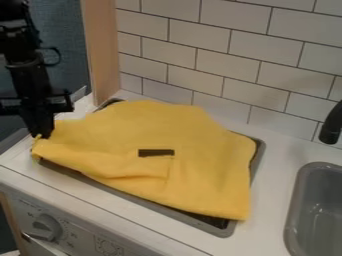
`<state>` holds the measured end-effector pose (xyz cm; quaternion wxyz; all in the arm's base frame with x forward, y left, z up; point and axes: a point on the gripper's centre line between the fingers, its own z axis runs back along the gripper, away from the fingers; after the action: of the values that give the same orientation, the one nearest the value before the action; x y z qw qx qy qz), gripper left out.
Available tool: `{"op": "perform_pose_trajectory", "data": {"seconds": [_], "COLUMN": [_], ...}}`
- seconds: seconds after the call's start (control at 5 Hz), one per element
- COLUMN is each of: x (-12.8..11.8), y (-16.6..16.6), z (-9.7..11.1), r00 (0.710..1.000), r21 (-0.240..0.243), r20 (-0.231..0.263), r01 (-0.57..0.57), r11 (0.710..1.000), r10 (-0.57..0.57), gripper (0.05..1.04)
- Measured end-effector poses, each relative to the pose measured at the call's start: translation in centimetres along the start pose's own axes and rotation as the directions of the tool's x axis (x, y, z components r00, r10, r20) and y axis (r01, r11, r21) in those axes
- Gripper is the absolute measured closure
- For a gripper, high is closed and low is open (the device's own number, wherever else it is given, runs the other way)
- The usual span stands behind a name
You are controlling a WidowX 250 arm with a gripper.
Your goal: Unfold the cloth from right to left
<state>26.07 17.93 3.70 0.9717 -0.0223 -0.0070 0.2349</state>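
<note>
Looking at the work, we find the yellow cloth (200,172) spread widely over the grey-rimmed stove top (226,231), which is set in the white table (270,162). The black claw (43,134) is at the left end of the cloth, and it appears to be closed together on the corner there, because a small peak of fabric stands up just beside its tip. We judge that the unfolding is in its last part, since the cloth already reaches from the right rim to the left one. Some soft creases remain near the front left, and a short dark strip (156,152) shows in the middle; we cannot tell what it is. For the next move, we should lay this corner down flat, perhaps with a light pull toward the left, and then release it. If we pull too strongly, the whole cloth could slide and leave its right side uncovered.
</note>
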Motion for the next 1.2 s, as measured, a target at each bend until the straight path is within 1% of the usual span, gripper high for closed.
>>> {"op": "perform_pose_trajectory", "data": {"seconds": [0.2, 0.4, 0.6, 0.8, 1.0, 1.2], "x": [0.0, 0.1, 0.1, -0.2, -0.2, -0.4], "y": [-0.1, -0.1, -0.1, -0.2, -0.3, -0.6], "z": [-0.1, -0.1, -0.1, -0.1, 1.2, 3.0], "r00": [1.0, 0.999, 0.998, 0.998, 0.997, 0.997], "r21": [-0.009, -0.009, -0.009, -0.01, -0.008, -0.019], "r20": [-0.014, -0.008, -0.008, -0.023, -0.005, 0.028], "r01": [-0.012, -0.041, -0.056, -0.065, -0.077, -0.07], "r11": [1.0, 0.999, 0.998, 0.998, 0.997, 0.997], "r10": [0.012, 0.04, 0.056, 0.065, 0.077, 0.071], "gripper": [0.864, 0.601, 0.288, 0.069, 0.075, 0.084]}}
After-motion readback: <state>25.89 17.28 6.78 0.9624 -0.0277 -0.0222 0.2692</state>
